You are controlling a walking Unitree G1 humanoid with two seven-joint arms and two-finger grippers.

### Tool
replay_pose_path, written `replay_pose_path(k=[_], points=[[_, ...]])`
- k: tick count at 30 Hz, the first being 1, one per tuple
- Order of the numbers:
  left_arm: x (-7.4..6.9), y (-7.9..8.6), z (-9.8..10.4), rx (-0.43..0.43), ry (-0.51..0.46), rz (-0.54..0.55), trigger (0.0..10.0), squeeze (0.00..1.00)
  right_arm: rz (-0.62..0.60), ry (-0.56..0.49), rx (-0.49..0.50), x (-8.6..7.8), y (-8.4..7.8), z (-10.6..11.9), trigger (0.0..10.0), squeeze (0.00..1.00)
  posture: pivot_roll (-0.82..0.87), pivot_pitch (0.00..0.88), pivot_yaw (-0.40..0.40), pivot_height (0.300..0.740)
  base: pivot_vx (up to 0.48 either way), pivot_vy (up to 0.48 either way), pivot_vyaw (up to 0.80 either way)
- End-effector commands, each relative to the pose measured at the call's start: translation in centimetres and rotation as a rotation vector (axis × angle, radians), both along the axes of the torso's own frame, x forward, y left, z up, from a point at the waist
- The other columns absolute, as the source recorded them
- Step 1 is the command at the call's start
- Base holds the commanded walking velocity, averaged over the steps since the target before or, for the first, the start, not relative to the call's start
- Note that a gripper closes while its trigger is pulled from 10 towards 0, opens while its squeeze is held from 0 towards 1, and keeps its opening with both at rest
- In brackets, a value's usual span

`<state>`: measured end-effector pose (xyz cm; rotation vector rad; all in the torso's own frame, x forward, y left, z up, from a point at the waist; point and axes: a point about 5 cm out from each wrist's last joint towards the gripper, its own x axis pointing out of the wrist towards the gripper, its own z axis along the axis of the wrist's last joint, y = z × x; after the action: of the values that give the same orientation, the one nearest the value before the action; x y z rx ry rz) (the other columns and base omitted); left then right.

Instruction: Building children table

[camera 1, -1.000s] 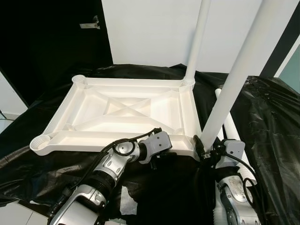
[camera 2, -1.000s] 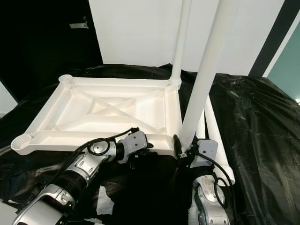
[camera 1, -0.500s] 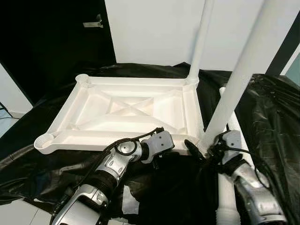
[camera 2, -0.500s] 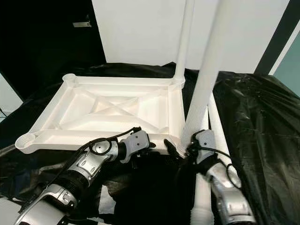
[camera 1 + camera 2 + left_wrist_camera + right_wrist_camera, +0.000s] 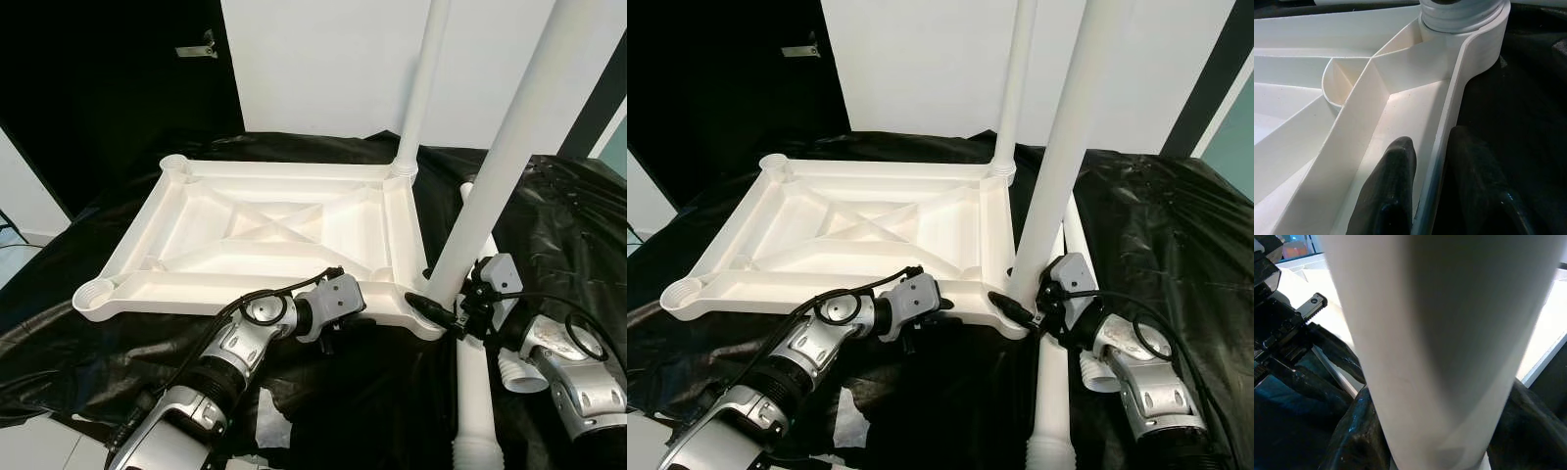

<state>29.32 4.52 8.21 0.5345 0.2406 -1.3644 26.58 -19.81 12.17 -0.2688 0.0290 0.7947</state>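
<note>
The white plastic table top [image 5: 265, 230] lies upside down on a black sheet. One white leg [image 5: 426, 78] stands in its far right corner, another leg [image 5: 500, 157] in its near right corner. My left gripper [image 5: 1432, 196] is shut on the top's near rim, one finger inside the rim and one outside. My right gripper [image 5: 433, 297] reaches in from the right and is shut on the base of the near right leg [image 5: 1440, 357], with fingers [image 5: 1352, 435] on either side of it.
The near left socket [image 5: 95, 292] and far left socket [image 5: 173, 163] hold no legs. Two loose legs [image 5: 473, 401] lie on the sheet at the right, one end [image 5: 516, 374] by my right forearm. The sheet's edge drops to the floor at lower left.
My right forearm has swung from below the near right leg out to its right, the gripper staying at the leg's base. The left gripper has kept its hold. The camera shifted slightly.
</note>
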Motion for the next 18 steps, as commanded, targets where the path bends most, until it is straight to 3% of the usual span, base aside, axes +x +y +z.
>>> replay_pose_path(k=[1,5,6,7,8,10,11,12,13,18], points=[[-2.2,1.0,-4.1,0.135,0.179,-0.031,10.0,0.00,-0.013,0.099,-0.016,-0.5,-0.1,-1.9,0.0,0.00,0.01,0.000,-0.016,0.740,0.000,0.000,0.00],[-2.2,1.0,-4.1,0.136,0.177,-0.031,10.0,0.00,-0.079,0.122,0.087,-0.5,0.8,-2.3,0.0,0.00,0.01,0.000,-0.019,0.740,0.000,0.000,0.00],[-2.2,0.9,-4.1,0.133,0.178,-0.030,10.0,0.00,-0.176,0.119,0.169,-0.5,1.7,-2.6,0.0,0.00,0.01,0.000,-0.020,0.740,0.000,0.000,0.00],[-2.2,0.9,-4.1,0.133,0.178,-0.030,10.0,0.00,-0.207,0.116,0.192,-0.4,1.9,-2.7,0.0,0.00,0.01,0.000,-0.020,0.740,0.000,0.000,0.00],[-2.2,0.9,-4.1,0.133,0.177,-0.028,10.0,0.00,-0.347,0.067,0.250,-0.4,2.6,-2.9,0.0,0.00,0.01,0.000,-0.021,0.740,0.000,0.000,0.00],[-2.2,0.9,-4.1,0.133,0.177,-0.028,10.0,0.00,-0.347,0.067,0.250,-0.4,2.6,-2.9,0.0,0.00,0.01,0.000,-0.021,0.740,0.000,0.000,0.00],[-2.2,0.9,-4.1,0.132,0.178,-0.029,10.0,0.00,-0.473,0.005,0.316,-0.4,2.9,-2.6,0.0,0.00,0.01,0.000,-0.020,0.740,0.000,0.000,0.00],[-2.2,0.9,-4.1,0.132,0.178,-0.029,10.0,0.00,-0.473,0.005,0.316,-0.4,2.9,-2.6,0.0,0.00,0.01,0.000,-0.020,0.740,0.000,0.000,0.00],[-2.2,0.9,-4.1,0.133,0.179,-0.030,10.0,0.00,-0.599,-0.051,0.401,-0.5,3.1,-2.0,0.0,0.00,0.01,0.000,-0.019,0.740,0.000,0.000,0.00],[-2.3,0.9,-4.1,0.133,0.180,-0.032,10.0,0.00,-0.666,-0.081,0.431,-0.6,3.4,-1.7,0.0,0.00,0.00,0.000,-0.019,0.740,0.000,0.000,0.00]])
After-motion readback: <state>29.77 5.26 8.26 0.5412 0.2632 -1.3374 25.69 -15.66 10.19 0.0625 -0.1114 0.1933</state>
